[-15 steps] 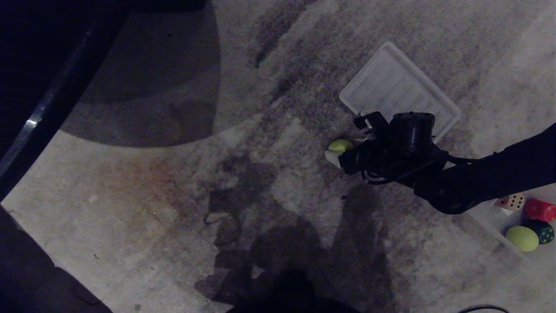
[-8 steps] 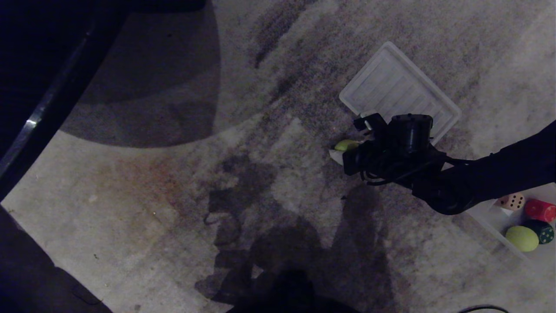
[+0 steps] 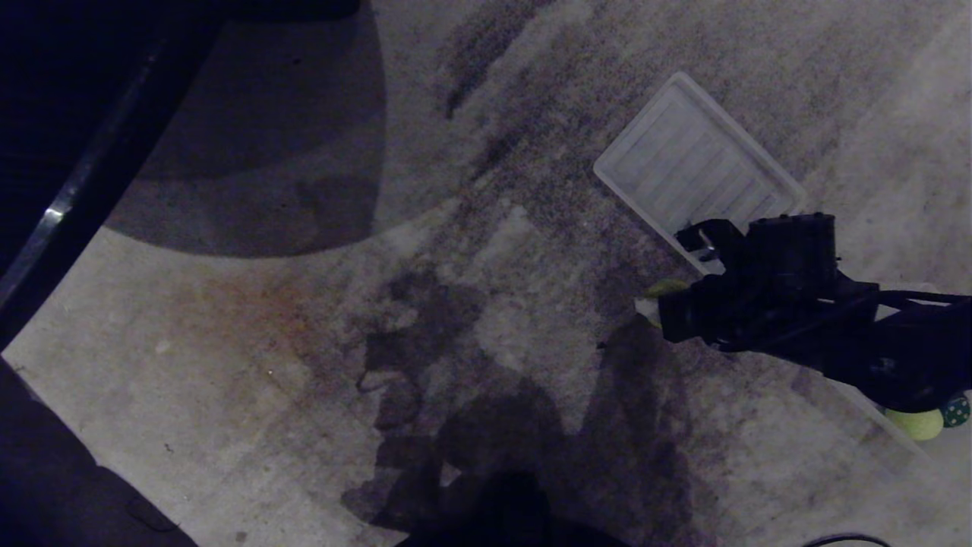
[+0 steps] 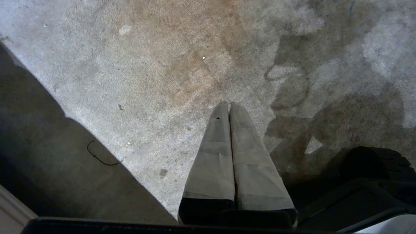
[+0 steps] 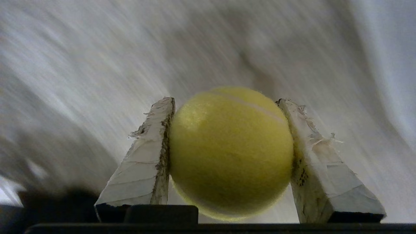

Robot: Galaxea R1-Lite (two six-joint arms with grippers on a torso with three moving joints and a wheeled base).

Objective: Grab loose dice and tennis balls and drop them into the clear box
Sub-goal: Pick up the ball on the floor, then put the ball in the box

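My right gripper [image 5: 224,101] is shut on a yellow-green tennis ball [image 5: 231,152], which fills the gap between both white pads. In the head view that gripper [image 3: 651,304] hangs above the carpet at the right, with a sliver of the ball [image 3: 667,287] showing. The clear box [image 3: 873,414] lies at the lower right, mostly covered by my right arm. Another tennis ball [image 3: 913,424] rests inside it. The cream and red dice are hidden behind the arm. My left gripper [image 4: 228,104] is parked, shut and empty over the carpet.
A flat ribbed clear lid [image 3: 695,163] lies on the carpet just beyond my right gripper. A dark green die [image 3: 957,410] peeks out in the box beside the ball. Dark furniture [image 3: 45,220] borders the left side. A cable [image 3: 843,539] lies at the bottom right.
The right gripper closed on the tennis ball on the carpet and carried it rightwards and nearer, towards the clear box. The arm now covers the cream and red dice.
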